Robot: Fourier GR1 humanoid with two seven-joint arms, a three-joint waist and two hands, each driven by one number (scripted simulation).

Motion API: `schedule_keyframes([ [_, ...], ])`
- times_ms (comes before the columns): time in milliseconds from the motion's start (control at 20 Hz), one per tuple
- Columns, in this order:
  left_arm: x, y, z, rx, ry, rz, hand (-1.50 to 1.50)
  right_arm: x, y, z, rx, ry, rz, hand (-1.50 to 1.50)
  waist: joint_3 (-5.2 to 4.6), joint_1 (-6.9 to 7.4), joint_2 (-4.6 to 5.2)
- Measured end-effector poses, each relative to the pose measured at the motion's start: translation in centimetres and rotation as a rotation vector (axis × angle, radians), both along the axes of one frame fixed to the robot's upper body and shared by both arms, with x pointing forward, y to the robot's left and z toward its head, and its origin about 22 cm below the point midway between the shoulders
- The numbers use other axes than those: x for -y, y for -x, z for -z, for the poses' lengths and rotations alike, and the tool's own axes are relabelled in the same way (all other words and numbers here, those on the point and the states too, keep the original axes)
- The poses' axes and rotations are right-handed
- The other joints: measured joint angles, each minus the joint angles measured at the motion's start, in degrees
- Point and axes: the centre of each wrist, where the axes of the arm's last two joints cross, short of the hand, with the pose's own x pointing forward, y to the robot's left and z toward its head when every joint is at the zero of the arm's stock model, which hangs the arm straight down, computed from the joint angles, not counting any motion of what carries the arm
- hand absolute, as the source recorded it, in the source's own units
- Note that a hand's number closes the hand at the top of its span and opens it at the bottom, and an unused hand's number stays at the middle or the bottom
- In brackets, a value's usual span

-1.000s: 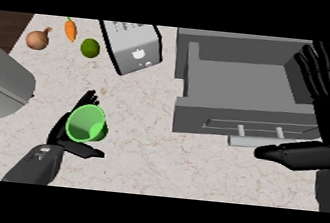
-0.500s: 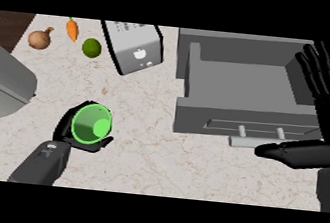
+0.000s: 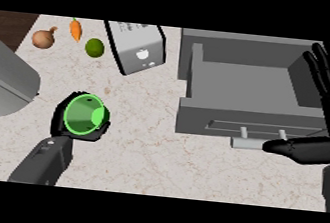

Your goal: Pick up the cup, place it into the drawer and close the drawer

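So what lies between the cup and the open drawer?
Only bare counter between the cup, held in the left hand, and the drawer, per the head view.

You've got a pale counter (image 3: 192,171) w/ a marbled, stone-like look, fine brown veins, matt. Cup (image 3: 84,116): bright green, smooth, plastic-looking, slight sheen inside. Drawer (image 3: 252,92): flat grey, matt, no grain; its handle (image 3: 258,142) is lighter grey, smooth. Both hands, left hand (image 3: 60,131) & right hand (image 3: 316,148), are black w/ soft highlights, semi-gloss. At counter's left edge, a grey appliance (image 3: 0,80) looks like brushed metal.
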Motion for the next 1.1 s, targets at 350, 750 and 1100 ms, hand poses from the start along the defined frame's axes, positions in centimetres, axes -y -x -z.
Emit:
schedule_keyframes([
  [350, 2.0, -3.5, -3.3, 0.103, 0.017, 0.034, 1.5, 0.3, 0.2, 0.1, -0.014, 0.014, 0.007, -1.5, 0.14, 0.66, -0.48],
  [750, 8.0, -8.9, -11.1, 0.227, 0.011, 0.178, 1.5, 0.7, 0.7, -0.4, -0.023, 0.021, 0.025, -1.5, 0.23, 1.24, -0.9],
  [1100, 14.5, -11.5, -20.0, 0.244, -0.037, 0.249, 1.5, 0.7, 0.5, 0.4, -0.025, 0.02, 0.032, -1.5, 0.24, 1.01, -0.9],
])
